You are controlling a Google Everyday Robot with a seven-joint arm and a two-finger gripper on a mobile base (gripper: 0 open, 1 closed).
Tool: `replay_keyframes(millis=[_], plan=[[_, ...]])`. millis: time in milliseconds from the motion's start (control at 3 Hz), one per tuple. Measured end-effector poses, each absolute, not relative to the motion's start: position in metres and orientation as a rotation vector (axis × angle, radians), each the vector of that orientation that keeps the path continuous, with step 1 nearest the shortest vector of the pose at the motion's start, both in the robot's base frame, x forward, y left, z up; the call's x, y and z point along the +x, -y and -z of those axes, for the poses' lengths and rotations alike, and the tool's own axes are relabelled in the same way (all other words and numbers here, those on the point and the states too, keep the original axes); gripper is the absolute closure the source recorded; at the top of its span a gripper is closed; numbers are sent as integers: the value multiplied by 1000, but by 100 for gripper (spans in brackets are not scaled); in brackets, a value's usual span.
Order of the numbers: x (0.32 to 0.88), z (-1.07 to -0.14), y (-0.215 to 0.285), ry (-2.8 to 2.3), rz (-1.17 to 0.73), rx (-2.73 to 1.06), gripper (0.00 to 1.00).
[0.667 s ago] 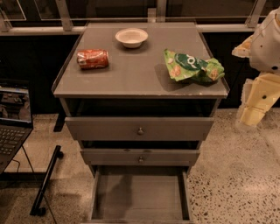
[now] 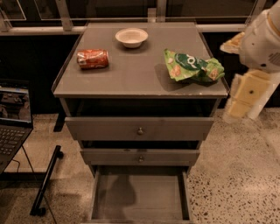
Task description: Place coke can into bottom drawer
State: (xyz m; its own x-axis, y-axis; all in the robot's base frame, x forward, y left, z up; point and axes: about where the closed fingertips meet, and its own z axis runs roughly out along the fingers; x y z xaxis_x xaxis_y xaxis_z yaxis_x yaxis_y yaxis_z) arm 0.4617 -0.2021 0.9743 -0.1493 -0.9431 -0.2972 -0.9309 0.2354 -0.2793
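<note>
While the coke can (image 2: 92, 59) is lying atop the cabinet (image 2: 140, 76) over the open bottom drawer (image 2: 144, 199), the gripper (image 2: 243, 100) is hanging at right, its grip impossible to tell.

dim, warm-lit room. a grey cabinet (image 2: 175, 129) stands at centre. its flat surface (image 2: 135, 72) has a low raised lip along the sides, and below it are two upper drawers (image 2: 105, 127), each with a small round knob. behind it, at 12 o'clock, a pale rail (image 2: 39, 29) runs across dark glass panes (image 2: 109, 8) split by pale uprights. the floor (image 2: 236, 175) is pale speckled stone with dark flecks, clearest at 4 o'clock. at 9 o'clock an open laptop (image 2: 13, 118) shows a lit screen and dark keys. at 7 o'clock a black bar (image 2: 46, 181) lies slanted on the floor. the cream-coloured gripper (image 2: 245, 96) hangs at 3 o'clock, beside the cabinet.
</note>
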Motion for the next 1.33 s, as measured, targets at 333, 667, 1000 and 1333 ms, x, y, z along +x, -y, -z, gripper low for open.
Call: replay_keyframes(millis=[333, 667, 1000, 1333], plan=[[512, -974, 175, -1943, -73, -1694, 0], [558, -985, 158, -1853, -120, -1645, 0], [597, -1001, 148, -1811, -117, -1618, 0], [633, -1012, 136, -1826, -75, -1583, 0]])
